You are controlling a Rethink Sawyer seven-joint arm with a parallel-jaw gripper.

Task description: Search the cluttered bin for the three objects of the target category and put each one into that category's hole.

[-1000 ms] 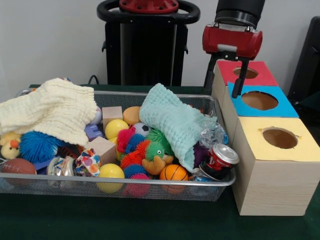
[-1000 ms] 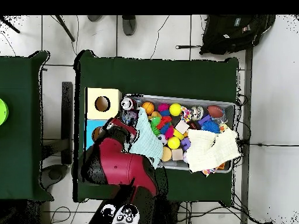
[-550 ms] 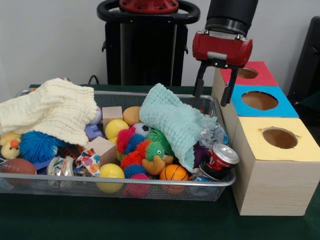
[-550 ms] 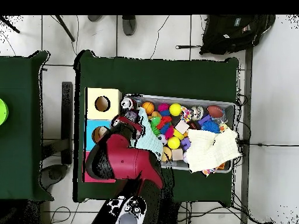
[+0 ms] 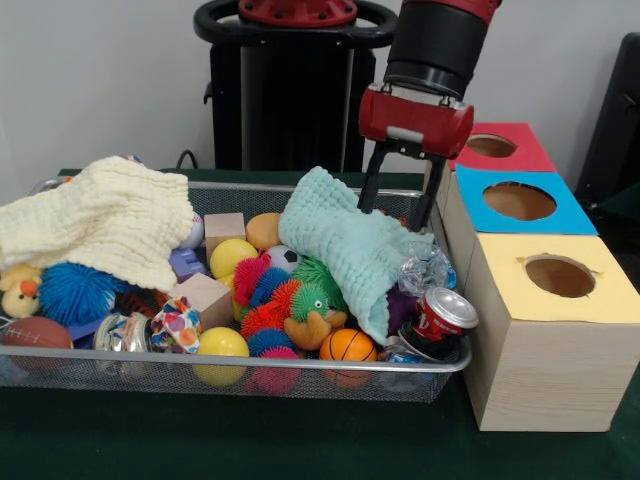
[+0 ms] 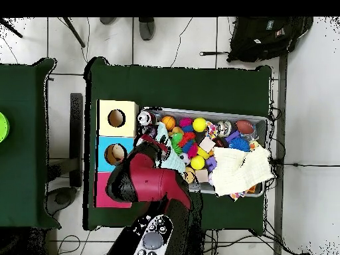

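A wire bin [image 5: 300, 366] holds a heap of toys: a yellow ball [image 5: 222, 343], an orange basketball [image 5: 347, 345], spiky balls, wooden blocks, and a soda can [image 5: 440, 318] at its right end. A mint cloth [image 5: 345, 240] and a cream cloth [image 5: 100, 220] cover part of the heap. Right of the bin stand three boxes with round holes, topped yellow [image 5: 520, 292], blue [image 5: 572, 214] and red [image 5: 528, 152]. My gripper [image 5: 396, 205] hangs open and empty over the bin's right end, just above the mint cloth. In the overhead view the arm [image 6: 143, 182] hides part of the red box and the cloth.
A dark bag [image 6: 269, 36] lies on the floor beyond the table. A second green table [image 6: 20, 133] stands to the side. A person's shoes [image 6: 147, 26] show at the top edge. A black object [image 5: 615, 130] stands behind the boxes.
My gripper has swung from above the red and blue boxes across to the bin's right end, still open and empty. Nothing in the bin has moved.
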